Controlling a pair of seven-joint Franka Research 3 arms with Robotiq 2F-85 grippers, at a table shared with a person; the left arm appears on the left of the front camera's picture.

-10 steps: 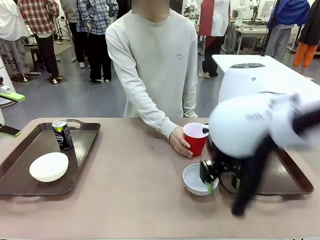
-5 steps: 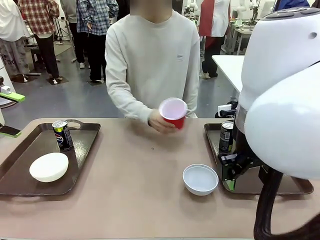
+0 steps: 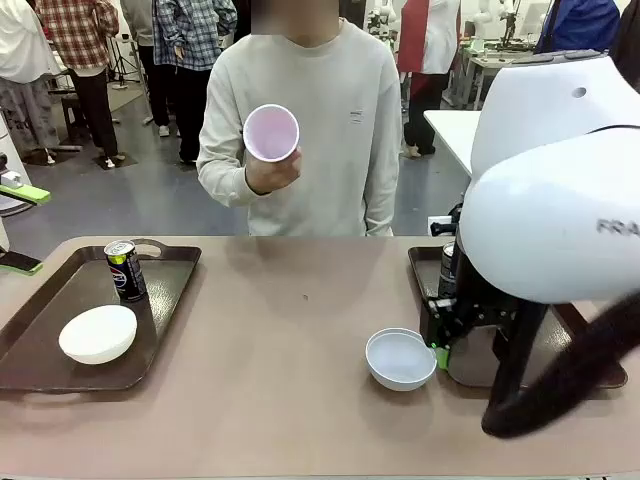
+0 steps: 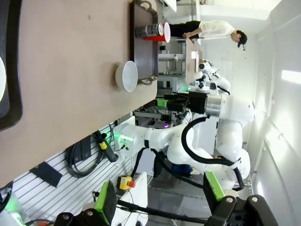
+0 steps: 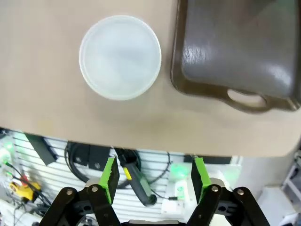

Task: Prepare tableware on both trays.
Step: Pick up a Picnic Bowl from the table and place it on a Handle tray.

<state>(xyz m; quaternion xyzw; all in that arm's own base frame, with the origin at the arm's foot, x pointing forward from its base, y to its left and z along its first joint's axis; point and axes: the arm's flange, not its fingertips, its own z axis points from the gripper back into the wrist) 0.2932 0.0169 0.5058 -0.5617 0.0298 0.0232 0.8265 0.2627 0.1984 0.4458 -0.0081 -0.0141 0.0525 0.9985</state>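
- Right gripper: jaws apart, empty, near white bowl on table beside right tray.
- Left gripper: jaws apart, empty.
- Arm lettering: "FRA" legible.
- Person's hand holds red cup raised.

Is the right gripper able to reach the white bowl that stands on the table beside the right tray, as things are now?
Probably yes. The right gripper is open and holds nothing, and the bowl sits close by on the bare table, just outside the right tray, with nothing on or against it.
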